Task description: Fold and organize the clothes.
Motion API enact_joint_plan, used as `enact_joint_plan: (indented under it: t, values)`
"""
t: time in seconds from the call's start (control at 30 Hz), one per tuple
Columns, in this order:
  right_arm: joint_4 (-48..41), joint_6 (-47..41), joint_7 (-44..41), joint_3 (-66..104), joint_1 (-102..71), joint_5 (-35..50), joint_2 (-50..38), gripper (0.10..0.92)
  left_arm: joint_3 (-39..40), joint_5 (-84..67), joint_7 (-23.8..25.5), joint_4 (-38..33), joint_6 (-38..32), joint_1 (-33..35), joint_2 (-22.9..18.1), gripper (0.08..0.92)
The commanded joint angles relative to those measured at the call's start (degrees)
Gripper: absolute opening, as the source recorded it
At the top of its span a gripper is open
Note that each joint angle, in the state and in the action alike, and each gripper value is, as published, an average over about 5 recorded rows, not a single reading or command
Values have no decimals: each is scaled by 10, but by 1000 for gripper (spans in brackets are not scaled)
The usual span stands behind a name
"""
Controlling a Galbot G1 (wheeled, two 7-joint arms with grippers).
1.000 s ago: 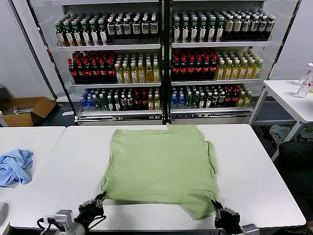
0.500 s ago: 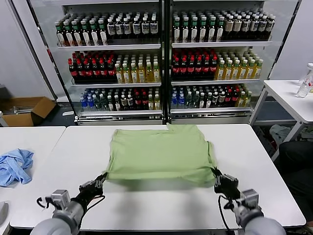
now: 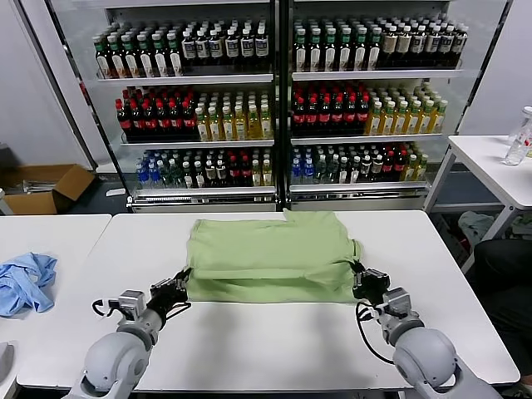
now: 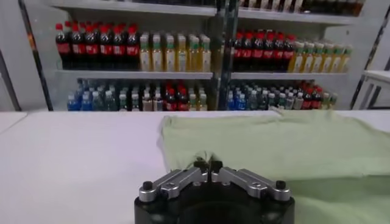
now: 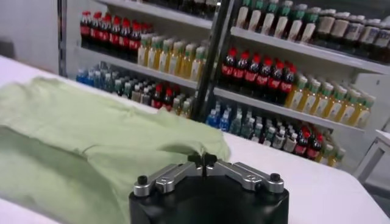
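The clothes are one light green shirt (image 3: pixel 270 253), lying on the white table (image 3: pixel 274 341) with its near edge held up and being folded toward the far side. My left gripper (image 3: pixel 181 281) sits at the fold's front left corner, and its fingertips are pinched together on the fabric edge (image 4: pixel 208 164). At the front right corner my right gripper (image 3: pixel 359 278) is also shut, with green cloth bunched between its tips (image 5: pixel 202 159). The shirt (image 4: pixel 274 146) spreads out beyond the left gripper. In the right wrist view the shirt (image 5: pixel 91 140) lies beside and beyond the gripper.
A crumpled blue cloth (image 3: pixel 25 281) lies on the neighbouring table to the left. Glass-fronted coolers full of bottles (image 3: pixel 274 108) stand behind the table. Another white table (image 3: pixel 499 166) is at the far right, and a cardboard box (image 3: pixel 41 187) sits on the floor at left.
Both grippers have travelled from the table's front edge toward the far side with the shirt's hem. The near edge is still held above the table, with only the near part folding over.
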Motion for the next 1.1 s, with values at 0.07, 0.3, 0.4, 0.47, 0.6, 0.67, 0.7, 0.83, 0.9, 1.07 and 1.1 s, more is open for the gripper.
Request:
enact_joint_plan:
  t: [0.07, 0.3, 0.4, 0.47, 0.6, 0.67, 0.7, 0.83, 0.9, 1.07, 1.1]
  values:
    - [3, -4, -1, 16, -27, -28, 9, 362, 3, 70, 0, 5, -13, 9, -5, 269]
    - [-3, -40, 10, 58, -59, 25, 8, 562, -25, 67, -14, 3, -20, 69, -23, 477]
    - [-23, -68, 19, 55, -49, 73, 10, 648, -18, 67, -20, 30, -19, 57, -27, 564]
    - [-33, -74, 23, 43, -44, 94, 11, 709, -9, 66, -24, 50, -13, 40, -29, 616]
    - [-40, -70, 28, 14, -41, 109, 16, 796, 8, 59, -30, 82, -4, 12, -32, 710]
    - [-41, -70, 30, 6, -40, 115, 20, 796, 15, 58, -31, 92, -4, 7, -33, 701]
    - [-41, -70, 31, 4, -41, 119, 21, 780, 17, 58, -31, 95, -4, 6, -34, 679]
    - [-42, -61, 28, -6, -39, 128, 17, 677, 20, 53, -29, 96, -1, 8, -39, 567]
    - [-40, -53, 26, -14, -39, 129, 11, 625, 19, 49, -26, 96, 1, 10, -40, 507]
    - [-26, -40, 23, -17, -47, 126, -1, 460, 14, 29, -18, 106, 13, 7, -41, 368]
    - [-22, -39, 23, -13, -52, 126, -3, 426, 13, 21, -15, 104, 14, 7, -41, 334]
